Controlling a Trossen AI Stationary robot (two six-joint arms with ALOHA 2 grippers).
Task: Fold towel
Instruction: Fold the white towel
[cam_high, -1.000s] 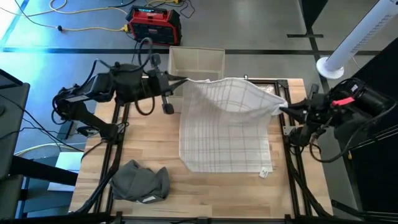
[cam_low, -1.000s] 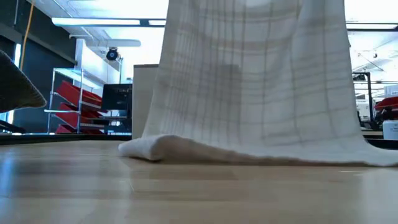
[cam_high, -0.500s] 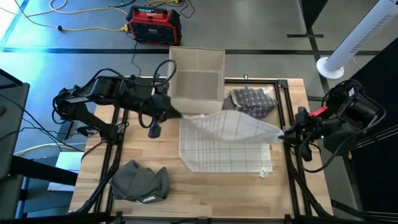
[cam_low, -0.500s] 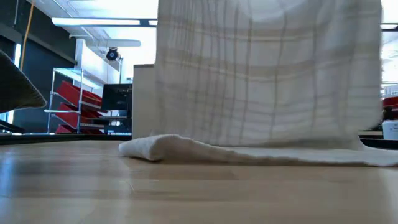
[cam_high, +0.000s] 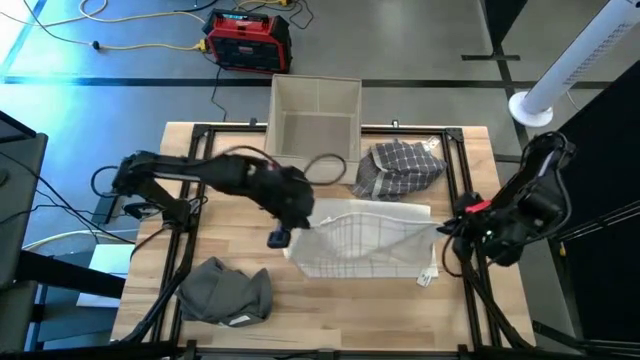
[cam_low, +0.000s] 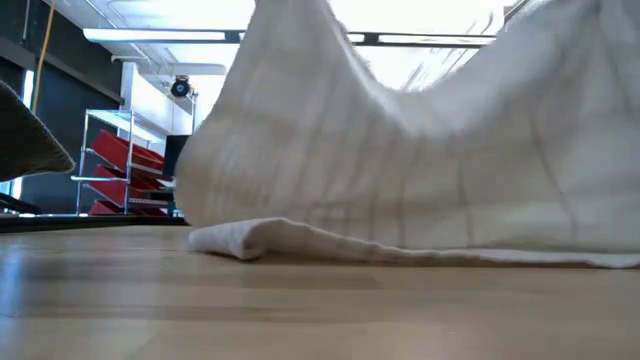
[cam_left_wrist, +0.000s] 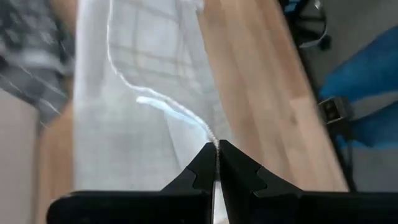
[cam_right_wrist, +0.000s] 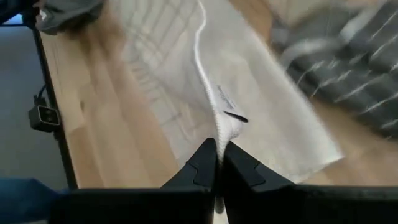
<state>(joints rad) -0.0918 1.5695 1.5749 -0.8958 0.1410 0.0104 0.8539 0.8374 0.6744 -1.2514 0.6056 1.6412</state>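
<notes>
1. Plainly, the first fold is judged to be in hand: the far edge of the towel (cam_high: 365, 235) is held up and over its near half, which lies flat on the table (cam_high: 230, 160).
2. Next, both held corners would need to be lowered onto the near corners and squared with them before being let go.
3. The towel is white with a thin grey check; a small tag is seen at its near right corner. The lifted half sags between the two held corners, as the low view shows.
4. It is placed at the middle of the table, toward the right side.
5. The left gripper (cam_left_wrist: 217, 148) is pressed together on the towel's left corner, over the towel's left edge.
6. The right gripper (cam_right_wrist: 218, 148) is likewise pinched on the right corner, at the table's right rim.
7. A checked cloth (cam_high: 400, 165) lies just beyond the towel, possibly touching it; the contact cannot be told.
8. A grey cloth (cam_high: 225, 290) is bunched at the near left, well apart, and a bin (cam_high: 315, 115) stands at the far edge.
</notes>
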